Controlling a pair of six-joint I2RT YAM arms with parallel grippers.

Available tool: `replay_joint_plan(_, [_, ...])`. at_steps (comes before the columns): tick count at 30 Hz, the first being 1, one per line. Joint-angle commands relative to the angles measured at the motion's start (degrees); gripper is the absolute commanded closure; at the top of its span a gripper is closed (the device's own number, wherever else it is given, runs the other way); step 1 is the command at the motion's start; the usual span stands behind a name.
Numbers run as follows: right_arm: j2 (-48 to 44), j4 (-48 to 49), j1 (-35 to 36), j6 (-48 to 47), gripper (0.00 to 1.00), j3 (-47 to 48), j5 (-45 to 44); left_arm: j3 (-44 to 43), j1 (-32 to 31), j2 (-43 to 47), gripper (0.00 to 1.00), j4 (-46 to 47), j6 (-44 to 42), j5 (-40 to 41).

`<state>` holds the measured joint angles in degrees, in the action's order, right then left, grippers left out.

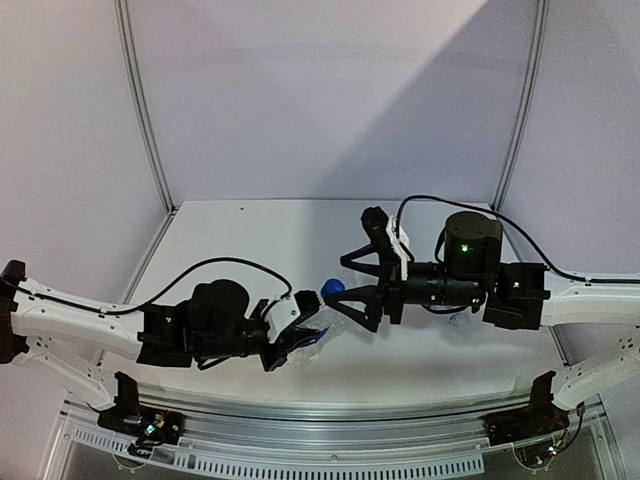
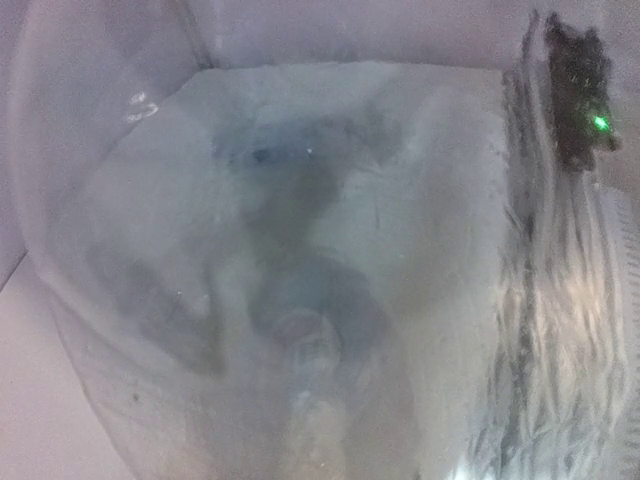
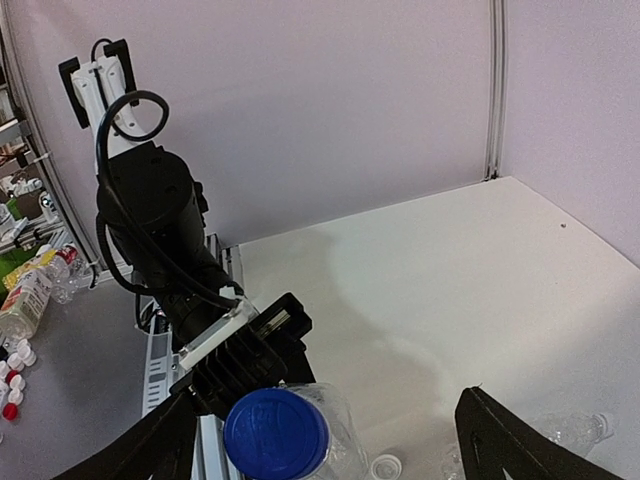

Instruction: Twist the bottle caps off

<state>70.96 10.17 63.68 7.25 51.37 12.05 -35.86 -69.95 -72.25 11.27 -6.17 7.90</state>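
Observation:
My left gripper (image 1: 303,325) is shut on a clear bottle with a blue label (image 1: 320,322) and holds it tilted above the table, its blue cap (image 1: 332,288) pointing at the right arm. The bottle's blurred body (image 2: 300,300) fills the left wrist view and hides the left fingers there. My right gripper (image 1: 342,281) is open, one finger on each side of the blue cap without touching it. In the right wrist view the blue cap (image 3: 275,435) sits low between the spread fingers (image 3: 510,440), nearer the left one, with the left gripper (image 3: 240,355) behind it.
A loose white cap (image 3: 385,467) lies on the white table (image 3: 450,270). A plain clear bottle (image 3: 572,430) (image 1: 462,320) lies beside it, under the right arm. Purple walls close off the back and sides. Bottles and caps (image 3: 20,300) lie beyond the table.

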Motion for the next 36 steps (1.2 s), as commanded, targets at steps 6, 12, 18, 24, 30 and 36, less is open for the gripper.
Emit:
replay_joint_plan(6, [-0.2,0.41,-0.29,0.81,0.1,1.01,-7.33,-1.16,0.7,-0.09,1.0,-0.02,-0.66,-1.27])
replay_joint_plan(12, [-0.93,-0.1,-1.28,1.7,0.11,0.04,-8.88,-0.22,0.7,2.03,1.0,0.39,-0.66,-0.82])
replay_joint_plan(18, [-2.38,-1.28,-1.45,1.24,0.11,-0.83,-8.4,0.66,0.87,4.15,1.0,0.69,-0.23,0.45])
replay_joint_plan(24, [-3.59,-2.5,-1.55,1.1,0.11,-1.54,-11.57,0.87,0.87,4.84,1.0,0.64,-0.15,0.44])
replay_joint_plan(30, [-6.01,-4.21,-1.58,1.15,0.11,-2.51,-14.76,0.66,0.87,4.44,1.0,0.51,-0.24,0.87])
replay_joint_plan(36, [-8.34,-10.83,-1.6,0.33,0.11,0.35,-9.6,-0.46,0.87,1.77,1.0,-1.2,-0.33,5.23])
